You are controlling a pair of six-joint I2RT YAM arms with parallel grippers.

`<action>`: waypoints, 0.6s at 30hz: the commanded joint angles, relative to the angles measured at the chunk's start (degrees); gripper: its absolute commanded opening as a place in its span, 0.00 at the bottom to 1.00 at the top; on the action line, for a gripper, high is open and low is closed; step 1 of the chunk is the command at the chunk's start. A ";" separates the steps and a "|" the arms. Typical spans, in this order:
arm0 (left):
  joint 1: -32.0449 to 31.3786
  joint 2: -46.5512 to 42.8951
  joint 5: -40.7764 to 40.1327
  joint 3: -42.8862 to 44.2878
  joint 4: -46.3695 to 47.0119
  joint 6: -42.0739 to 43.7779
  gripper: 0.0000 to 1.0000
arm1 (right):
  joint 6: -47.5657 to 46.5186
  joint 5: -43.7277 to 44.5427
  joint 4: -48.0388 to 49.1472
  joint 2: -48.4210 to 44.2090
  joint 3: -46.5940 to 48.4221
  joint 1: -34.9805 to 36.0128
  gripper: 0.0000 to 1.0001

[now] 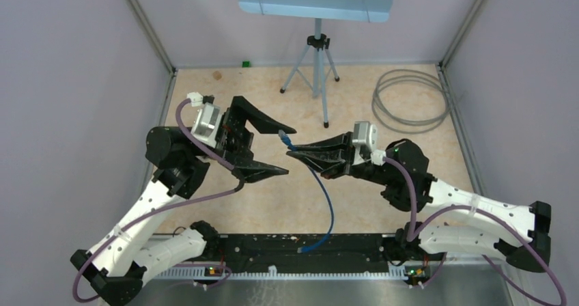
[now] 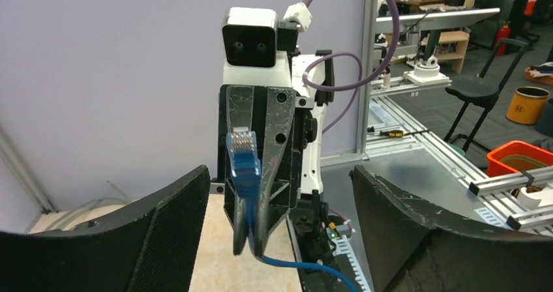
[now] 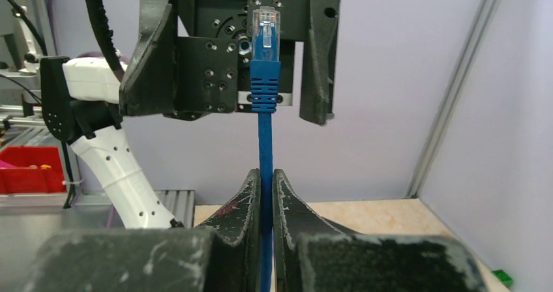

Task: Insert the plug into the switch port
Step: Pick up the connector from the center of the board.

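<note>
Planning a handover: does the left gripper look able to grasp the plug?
Probably yes: the left gripper is open, facing the plug, which sticks out bare beyond the right gripper pinching its cable; nothing lies between.

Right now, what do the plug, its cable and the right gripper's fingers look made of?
Plug: clear hard plastic tip, glossy and see-through, with a ribbed blue boot that looks like soft rubbery plastic. Cable: smooth blue plastic jacket, flexible, since it curves in the top view. Right gripper fingers: matte black, probably printed plastic, scuffed pale at the edges.
</note>
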 commanded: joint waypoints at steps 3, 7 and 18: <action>0.09 -3.01 -1.52 5.14 -6.71 6.19 0.86 | -8.70 0.58 -4.35 -5.25 3.56 0.69 0.00; 0.07 -3.96 -2.55 6.08 -9.37 7.93 0.87 | -15.71 -0.07 -11.03 -6.34 6.29 0.67 0.00; 0.04 -3.05 -9.17 8.41 -18.66 13.08 0.91 | -19.18 2.47 -23.67 -3.93 12.54 0.69 0.00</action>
